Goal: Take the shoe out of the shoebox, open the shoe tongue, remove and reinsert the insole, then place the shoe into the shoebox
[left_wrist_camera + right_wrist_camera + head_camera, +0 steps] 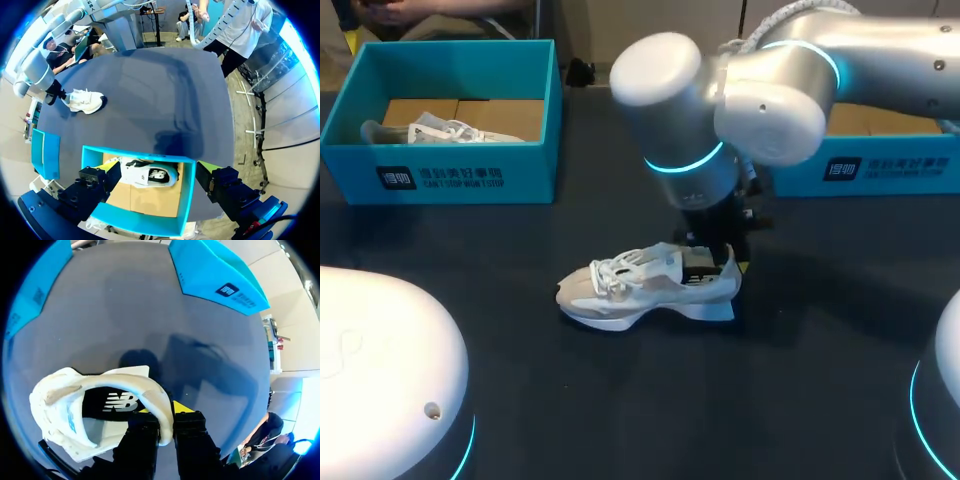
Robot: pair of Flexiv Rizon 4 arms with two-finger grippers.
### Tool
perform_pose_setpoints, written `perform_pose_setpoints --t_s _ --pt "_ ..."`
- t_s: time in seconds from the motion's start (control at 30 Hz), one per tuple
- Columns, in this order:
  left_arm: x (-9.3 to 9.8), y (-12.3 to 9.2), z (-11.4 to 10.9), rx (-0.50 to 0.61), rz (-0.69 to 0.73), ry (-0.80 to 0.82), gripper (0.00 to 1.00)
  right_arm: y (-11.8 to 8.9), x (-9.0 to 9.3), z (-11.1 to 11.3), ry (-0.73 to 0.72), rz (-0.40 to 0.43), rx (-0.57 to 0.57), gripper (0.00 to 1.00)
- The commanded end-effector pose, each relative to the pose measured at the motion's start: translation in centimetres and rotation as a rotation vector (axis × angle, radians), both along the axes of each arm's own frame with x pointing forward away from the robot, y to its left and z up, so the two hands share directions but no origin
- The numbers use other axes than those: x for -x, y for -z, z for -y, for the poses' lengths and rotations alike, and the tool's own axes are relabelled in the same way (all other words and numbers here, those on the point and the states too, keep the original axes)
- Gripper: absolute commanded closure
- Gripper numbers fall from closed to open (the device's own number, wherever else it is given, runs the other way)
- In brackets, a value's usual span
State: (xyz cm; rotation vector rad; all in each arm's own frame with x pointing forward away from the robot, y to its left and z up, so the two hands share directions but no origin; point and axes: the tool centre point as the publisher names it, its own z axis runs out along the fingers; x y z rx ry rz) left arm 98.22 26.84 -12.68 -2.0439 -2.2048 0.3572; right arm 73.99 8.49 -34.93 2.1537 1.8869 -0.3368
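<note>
On the table (820,330) centre, shoe (645,290) with right gripper (167,417) clenched on its heel (pinch seen in head and right wrist views); left gripper (156,182) released wide above far-left shoebox (440,175), second shoe (142,175) inside

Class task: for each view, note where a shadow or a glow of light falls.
Head view: the right arm's cyan ring glows, and its shadow darkens the table right of the shoe. Left wrist view: a broad shadow crosses the table beyond the shoebox. Right wrist view: a dark shadow lies on the table ahead of the right gripper.
</note>
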Motion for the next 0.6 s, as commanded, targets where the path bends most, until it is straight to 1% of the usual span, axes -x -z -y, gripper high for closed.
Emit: perform_pose_setpoints --t_s 0.03,0.13,0.17,0.2,0.23,0.27,0.3,0.33,0.43,0.6 --pt "-0.1 -0.1 0.0 -0.003 -0.002 0.001 0.00 0.9 -0.1 -0.4 0.004 -0.010 0.008 1.00" --pt "-0.1 -0.1 0.0 -0.003 -0.002 0.001 0.00 1.1 0.0 -0.4 0.014 -0.012 0.000 1.00" --pt "-0.1 -0.1 0.0 -0.003 -0.002 0.001 0.00 1.0 0.0 -0.4 0.017 -0.012 -0.001 0.94" --pt "-0.1 -0.1 0.0 -0.003 -0.002 0.001 0.00 0.8 0.1 -0.4 0.023 -0.009 -0.010 0.74" --pt "-0.1 -0.1 0.0 -0.003 -0.002 0.001 0.00 0.5 0.1 -0.3 0.024 -0.008 -0.010 0.56" --pt "-0.1 -0.1 0.0 -0.003 -0.002 0.001 0.00 0.2 0.2 -0.3 0.024 -0.006 -0.013 0.53" --pt "-0.1 -0.1 0.0 -0.003 -0.002 0.001 0.00 -0.2 0.2 -0.3 0.031 0.007 -0.029 0.51" --pt "-0.1 -0.1 0.0 -0.003 -0.002 0.001 0.00 -0.6 0.2 -0.2 0.038 0.010 -0.045 0.45" --pt "-0.1 -0.1 0.0 -0.003 -0.002 0.001 0.00 -2.1 0.2 -0.4 0.035 0.019 -0.063 0.00" --pt "-0.1 -0.1 0.0 -0.003 -0.002 0.001 0.00 -4.8 0.1 -0.8 -0.007 0.018 -0.110 0.00"
